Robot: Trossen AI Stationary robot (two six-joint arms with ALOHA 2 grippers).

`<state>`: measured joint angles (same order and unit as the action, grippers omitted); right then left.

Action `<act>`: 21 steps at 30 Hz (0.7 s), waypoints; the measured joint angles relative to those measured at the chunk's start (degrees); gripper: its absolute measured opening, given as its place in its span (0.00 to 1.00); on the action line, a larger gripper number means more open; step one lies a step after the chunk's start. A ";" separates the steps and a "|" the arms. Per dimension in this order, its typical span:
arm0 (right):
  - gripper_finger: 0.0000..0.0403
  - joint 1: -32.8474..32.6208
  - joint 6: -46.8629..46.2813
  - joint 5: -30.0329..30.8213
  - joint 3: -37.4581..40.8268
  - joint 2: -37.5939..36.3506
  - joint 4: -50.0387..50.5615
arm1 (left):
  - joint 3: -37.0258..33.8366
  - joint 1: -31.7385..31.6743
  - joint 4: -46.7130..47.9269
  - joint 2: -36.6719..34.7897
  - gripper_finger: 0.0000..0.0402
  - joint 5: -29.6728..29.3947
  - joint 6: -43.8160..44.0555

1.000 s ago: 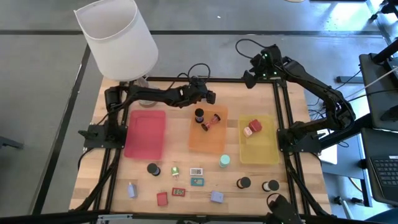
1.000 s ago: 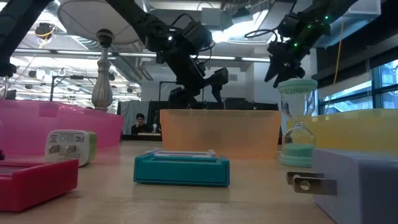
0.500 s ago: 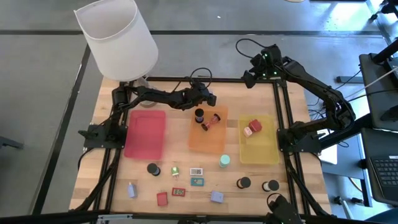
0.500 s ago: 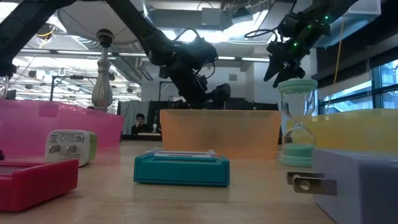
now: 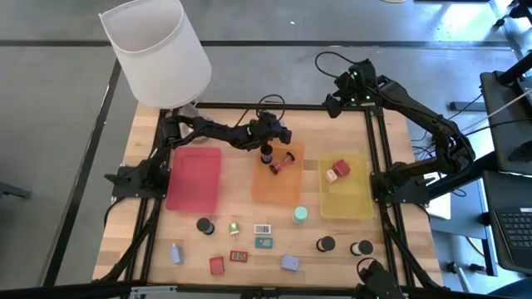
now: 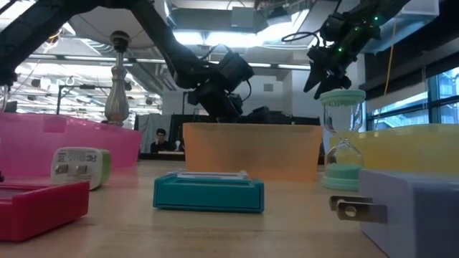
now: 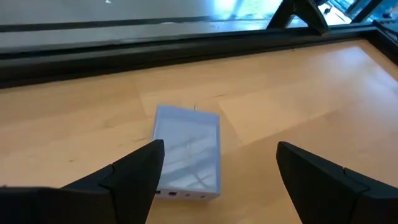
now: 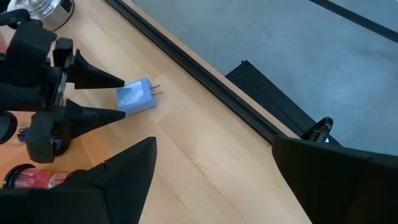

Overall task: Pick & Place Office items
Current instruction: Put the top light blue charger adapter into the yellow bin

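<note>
My left gripper [image 5: 281,131] is open and low over the table just beyond the orange tray's [image 5: 278,193] far edge. A lavender plug block [image 7: 186,152] lies flat on the wood just ahead of its fingertips, untouched; the right wrist view shows the block [image 8: 134,98] at the finger ends. From above, the gripper hides it. My right gripper [image 5: 334,104] waits open, high over the far right corner. More office items lie along the near edge: black rounds [image 5: 204,224], a teal hourglass [image 5: 300,214], small rectangles [image 5: 263,228], a red block [image 5: 217,265], lavender blocks [image 5: 289,262].
The orange tray holds a black bottle [image 5: 266,154] and a red hourglass [image 5: 285,160]. A red-and-white item [image 5: 337,171] lies in the yellow tray [image 5: 345,203]. The pink tray [image 5: 194,178] sits left. The big white-shaded lamp [image 5: 158,50] stands at the far left corner.
My left gripper has reached a little toward the table's right and gone down toward the wood behind the orange tray, staying open. My right arm has kept still.
</note>
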<state>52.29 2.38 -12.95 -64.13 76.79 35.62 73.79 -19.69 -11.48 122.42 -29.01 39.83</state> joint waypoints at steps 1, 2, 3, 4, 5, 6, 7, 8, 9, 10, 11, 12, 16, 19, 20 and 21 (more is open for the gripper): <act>0.80 0.00 0.01 0.00 0.00 0.00 -0.01 | 0.02 -0.02 -0.72 0.28 0.77 -0.69 -0.76; 0.80 0.00 0.01 0.00 -0.01 0.00 -0.02 | 0.05 0.05 -1.17 0.42 0.77 -1.14 -1.42; 0.80 0.00 0.04 0.00 -0.01 0.00 -0.02 | 0.05 0.20 -1.29 0.42 0.77 -1.24 -2.29; 0.80 0.00 0.07 0.00 0.00 0.00 -0.04 | 0.05 0.27 -1.47 0.42 0.77 -1.31 -2.76; 0.80 0.00 0.17 0.02 0.01 0.00 0.00 | 0.05 0.29 -1.51 0.42 0.77 -1.26 -2.99; 0.80 0.00 0.19 0.00 -0.01 0.00 -0.06 | 0.05 0.29 -1.53 0.42 0.77 -0.85 -3.23; 0.80 0.00 0.19 0.00 0.00 0.00 -0.05 | 0.05 0.29 -1.56 0.42 0.77 -0.14 -3.50; 0.80 0.00 0.19 0.00 -0.01 0.00 -0.03 | 0.05 0.25 -1.58 0.41 0.77 0.47 -3.58; 0.80 0.00 0.17 0.00 0.01 0.00 -0.04 | 0.05 0.23 -1.56 0.37 0.77 0.75 -3.58; 0.80 0.00 0.19 0.01 -0.01 0.00 -0.04 | 0.05 0.24 -1.43 0.27 0.77 0.95 -3.55; 0.80 0.00 0.19 0.00 -0.01 0.00 -0.04 | 0.05 0.25 -1.43 0.23 0.77 1.16 -3.57; 0.80 0.00 0.17 0.00 -0.01 0.00 -0.02 | 0.07 0.26 -1.53 0.23 0.77 1.41 -3.57; 0.80 0.00 0.17 0.00 0.01 0.00 -0.02 | 1.51 0.29 -0.48 0.31 0.77 3.69 -3.75; 0.80 0.00 0.17 0.00 0.01 0.00 -0.02 | 4.18 0.37 4.28 0.31 0.77 5.22 -3.75; 0.80 0.00 0.17 0.00 -0.01 0.00 -0.04 | 5.31 0.37 7.08 0.31 0.77 5.48 -3.77; 0.80 0.00 0.19 0.00 -0.01 0.00 -0.04 | 6.47 0.34 10.08 0.31 0.77 5.75 -3.77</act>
<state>52.29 2.57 -12.95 -64.13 76.79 35.57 80.26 -19.34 -1.41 122.74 -23.26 36.06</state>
